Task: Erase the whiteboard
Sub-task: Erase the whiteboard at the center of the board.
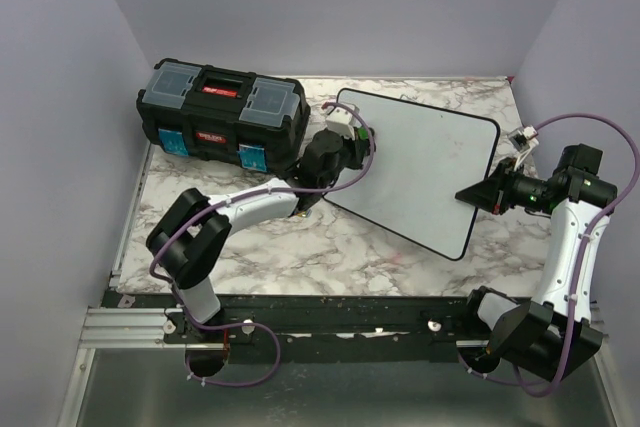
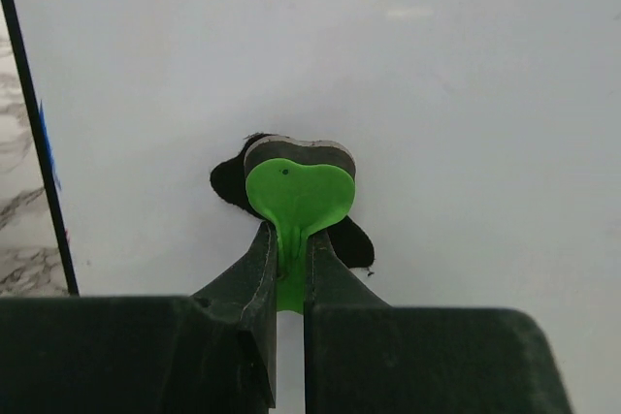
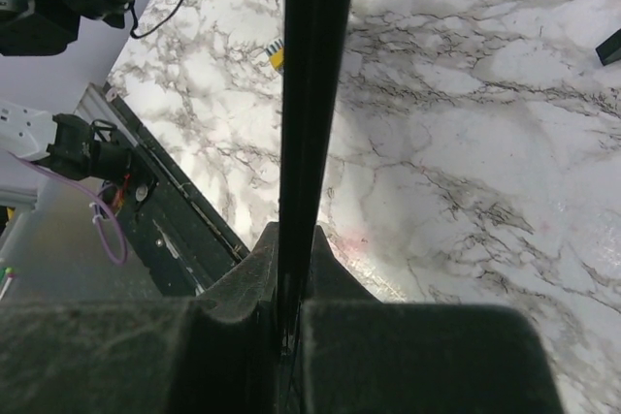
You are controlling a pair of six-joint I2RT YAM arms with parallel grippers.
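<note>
Both grippers were clamped shut. Left gripper [image 2: 291, 244] pinched the stem of a green heart-shaped eraser [image 2: 299, 191], pad pressed on the whiteboard [image 1: 420, 162] near its toolbox-side edge. Right gripper [image 3: 296, 239] gripped the board's rim on the side farthest from the black toolbox [image 1: 222, 112]. Board lay askew just right of the toolbox. The wipe needed a flat pad, even pressure, overlapping strokes and a firm right-side brace.

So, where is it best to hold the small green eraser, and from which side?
Grip the eraser by its thin green stem below the heart-shaped head, coming from the side away from the whiteboard. The narrow stem fits the left gripper, and this leaves the dark pad free against the board.
</note>
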